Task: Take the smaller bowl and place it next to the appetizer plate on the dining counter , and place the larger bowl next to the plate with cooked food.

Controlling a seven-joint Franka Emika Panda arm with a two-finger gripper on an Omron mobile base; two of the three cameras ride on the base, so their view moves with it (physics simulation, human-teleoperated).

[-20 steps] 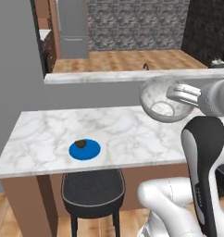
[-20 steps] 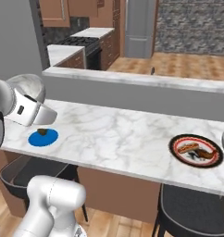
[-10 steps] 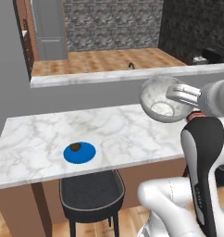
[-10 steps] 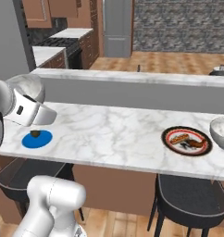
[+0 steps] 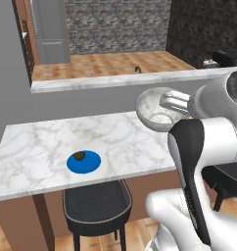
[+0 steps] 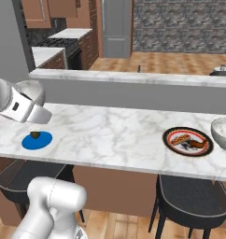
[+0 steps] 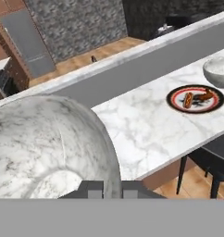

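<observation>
Two-finger gripper (image 7: 106,189) was clamped tight on the rim of the round grey-white marbled stone bowl (image 5: 157,110), held aloft over the long white veined marble dining counter (image 5: 37,154), at two o'clock from the small bright blue appetizer plate (image 5: 84,162)

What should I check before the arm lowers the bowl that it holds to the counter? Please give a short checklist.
1. Grip: the gripper is shut on the rim of the held bowl: ok.
2. Free place: the dining counter shows bare marble around the appetizer plate: ok.
3. Position: the held bowl hangs in the air, well apart from the appetizer plate, not yet next to it: not ok.
4. Other bowl stands beside the plate with cooked food: ok.
5. The held bowl is the smaller one of the two: cannot tell.
</observation>
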